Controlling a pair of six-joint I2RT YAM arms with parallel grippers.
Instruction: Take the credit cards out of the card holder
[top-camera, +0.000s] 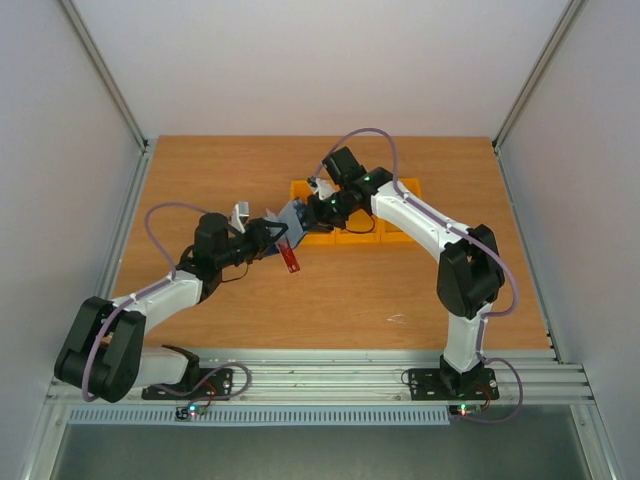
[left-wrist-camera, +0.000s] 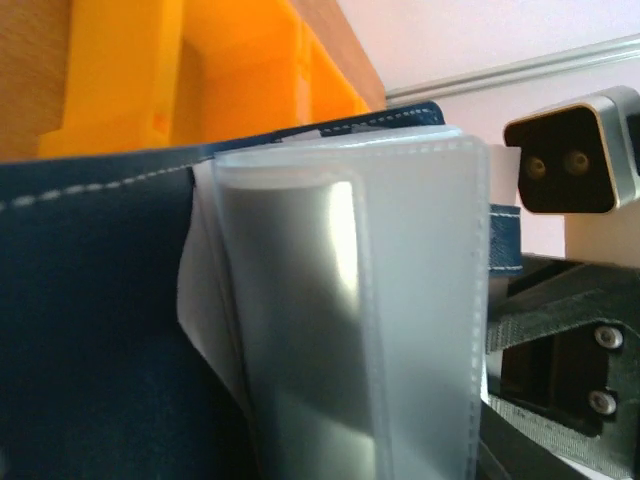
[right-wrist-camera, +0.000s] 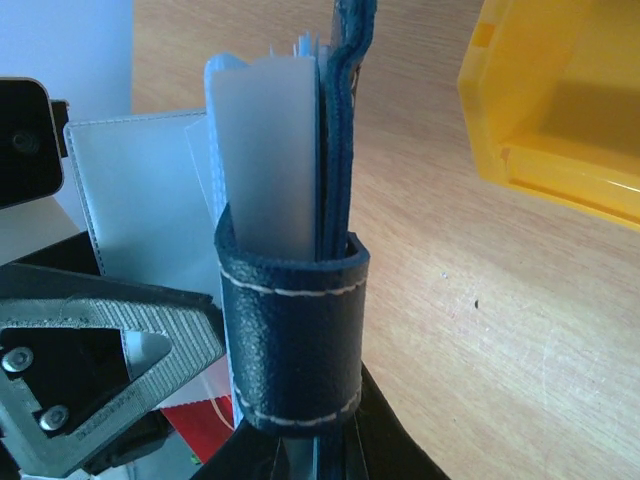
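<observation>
Patience is what this step is asking for, as I am judging it. One of the credit cards, the red card (top-camera: 290, 258), is sticking out of the card holder, up off the table (top-camera: 200, 170), where the two arms are meeting. The others are not showing, so I am guessing they are sitting inside the clear sleeves (left-wrist-camera: 400, 300).

The left pincer (top-camera: 272, 234) is reaching in from the near side, right up against the open face of the card holder (top-camera: 292, 214). I cannot tell how wide its jaws are standing or whether they are gripping anything, since its own camera is showing only sleeve and navy cover. To do this well, it should be nipping a card's edge alone, not the plastic around it. It should then be drawing straight out along the sleeve's mouth while the other arm is bracing the holder.

Just beyond, the right pincer (top-camera: 320, 205) is clamping the card holder with its jaws closed on it, standing it upright, its strap looping across the front. So the holder is sitting between the two pincers, gripped by the right one and just beside the left. Farther back, orange bins (top-camera: 355, 238) are standing behind the right pincer.
</observation>
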